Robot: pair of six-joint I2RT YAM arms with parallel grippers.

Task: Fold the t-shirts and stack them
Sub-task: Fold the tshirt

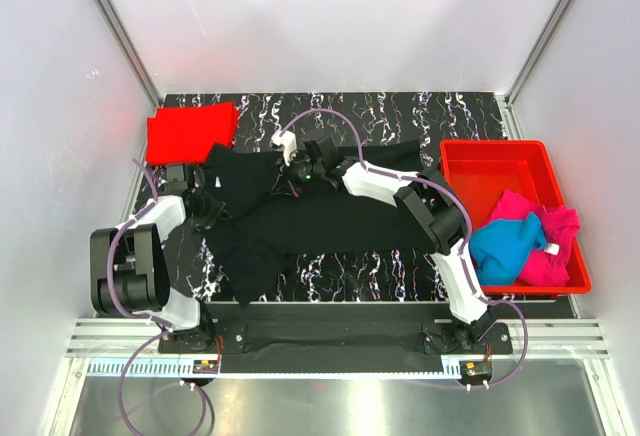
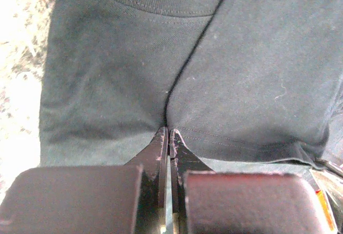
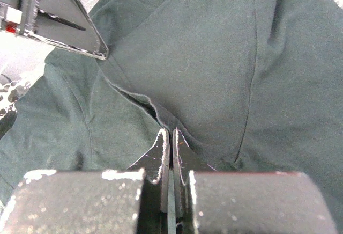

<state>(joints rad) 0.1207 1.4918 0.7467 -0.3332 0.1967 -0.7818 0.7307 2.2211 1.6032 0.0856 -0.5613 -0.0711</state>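
A: The left gripper (image 2: 169, 132) has its jaws pressed together on a pinch of the black t-shirt (image 2: 252, 78), right where two layers meet in a crease. And the right gripper (image 3: 170, 133)?

B: Same story. Its jaws are closed on an overlapped edge of that shirt, and the cloth runs ahead of the tips on both sides.

A: What worries you from here?

B: Both pinches look thin. If a jaw has only the top layer, I'd expect a lift to peel that layer off and leave the fold crooked. If the two grippers travel unevenly, the cloth between them could drag and bunch. The right arm also lies across the shirt and might catch it.

A: Where is the rest of the shirt?

B: It's spread on the table (image 1: 400, 116) under both grippers. It reaches from the left one across beneath the right arm, and one bunched part trails toward the bases. The collar is ahead of the left tips.

A: And the others?

B: The red t-shirt (image 1: 190, 131) lies folded just beyond the left gripper. The blue t-shirt (image 1: 505, 246) and magenta t-shirt (image 1: 555, 241) sit crumpled in the bin (image 1: 495, 176), well off to the right gripper's right.
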